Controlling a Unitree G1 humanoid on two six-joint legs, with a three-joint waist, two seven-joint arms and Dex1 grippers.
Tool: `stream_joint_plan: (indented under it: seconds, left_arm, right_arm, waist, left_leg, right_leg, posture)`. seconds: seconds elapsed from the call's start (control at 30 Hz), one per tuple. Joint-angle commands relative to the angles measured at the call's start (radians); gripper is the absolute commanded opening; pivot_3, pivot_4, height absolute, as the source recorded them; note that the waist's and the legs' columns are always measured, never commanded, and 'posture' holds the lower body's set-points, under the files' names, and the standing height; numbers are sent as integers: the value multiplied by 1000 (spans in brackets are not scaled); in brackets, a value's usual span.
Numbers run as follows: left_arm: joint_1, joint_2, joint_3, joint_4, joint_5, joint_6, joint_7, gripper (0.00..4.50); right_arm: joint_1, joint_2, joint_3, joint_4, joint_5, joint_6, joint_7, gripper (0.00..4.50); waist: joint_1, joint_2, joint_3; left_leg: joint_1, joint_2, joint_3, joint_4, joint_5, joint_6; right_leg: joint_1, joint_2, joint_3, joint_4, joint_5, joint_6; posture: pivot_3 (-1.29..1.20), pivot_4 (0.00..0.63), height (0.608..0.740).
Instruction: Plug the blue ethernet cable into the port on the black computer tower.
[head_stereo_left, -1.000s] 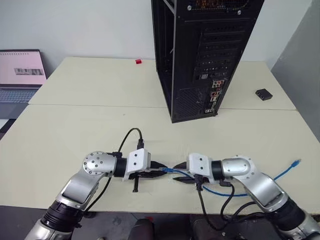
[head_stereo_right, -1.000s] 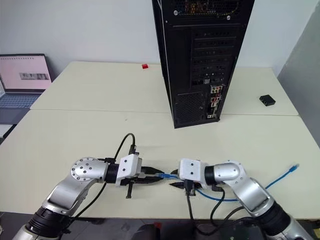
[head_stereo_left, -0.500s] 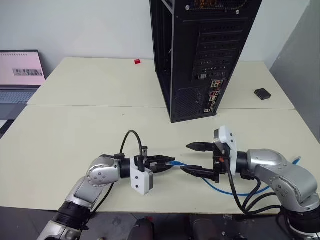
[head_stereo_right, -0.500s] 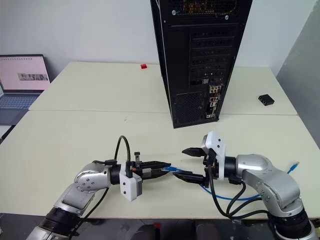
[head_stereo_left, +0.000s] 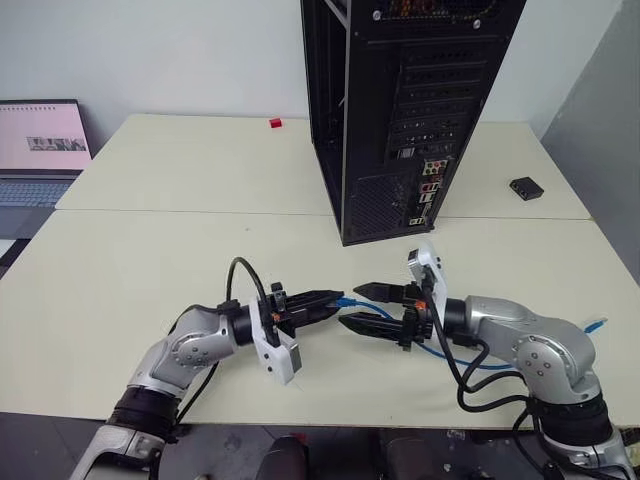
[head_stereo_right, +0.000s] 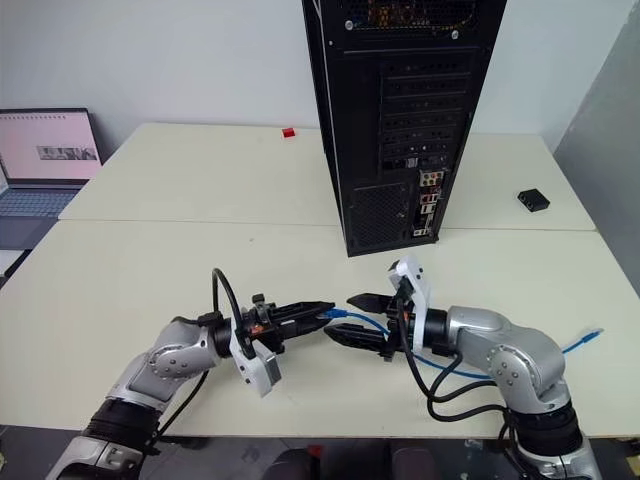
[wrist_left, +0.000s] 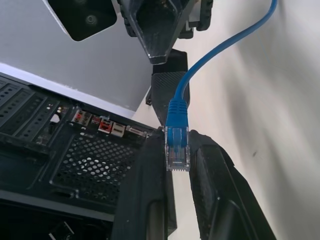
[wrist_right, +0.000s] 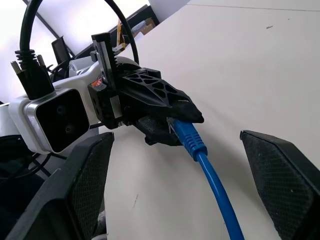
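The blue ethernet cable's clear plug (wrist_left: 177, 146) is pinched between the fingers of my left gripper (head_stereo_left: 335, 300), which is shut on it and points level toward the right. My right gripper (head_stereo_left: 358, 306) faces it, open, with one finger on the near side and one on the far side of the cable just behind the plug, not touching it. The cable (wrist_right: 215, 192) runs back under my right arm, and its other end (head_stereo_left: 594, 324) lies on the table at the right. The black computer tower (head_stereo_left: 400, 110) stands behind, rear side toward me. The port sits somewhere in its rear connector cluster (head_stereo_left: 428, 190); I cannot single it out.
A laptop (head_stereo_left: 40, 150) stands open at the far left. A small red object (head_stereo_left: 275, 123) lies behind the tower's left side, and a small flat black box (head_stereo_left: 526, 187) lies to its right. A grey wall (head_stereo_left: 610, 140) borders the table on the right.
My right gripper has opened wide, risen and shifted left toward the plug. Both wrists have rolled, so the left gripper's fingers now stand one above the other, and the right's side by side, front and back. The left gripper kept hold of the plug and rose slightly.
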Motion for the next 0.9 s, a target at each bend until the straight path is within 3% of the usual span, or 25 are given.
stream_joint_plan:
  seconds: [0.03,0.7,0.9]
  left_arm:
    - [-16,9,-3,-4,16,-19,42,327]
    - [0,34,-24,-26,41,-27,100,326]
    - [1,36,-31,-18,49,-38,113,325]
  right_arm:
    - [-20,3,16,0,11,-19,10,4277]
    - [-43,25,19,32,32,-19,2,126]
    - [-45,21,22,34,32,-16,7,8]
  waist:
    - [0,0,0]
    - [0,0,0]
    - [0,0,0]
  left_leg:
    - [0,0,0,0,0,0]
    - [0,0,0,0,0,0]
    - [0,0,0,0,0,0]
  right_leg:
    - [0,0,0,0,0,0]
    - [0,0,0,0,0,0]
    - [0,0,-1,0,0,0]
  posture:
    - [0,150,740]
    - [0,150,740]
    - [0,150,740]
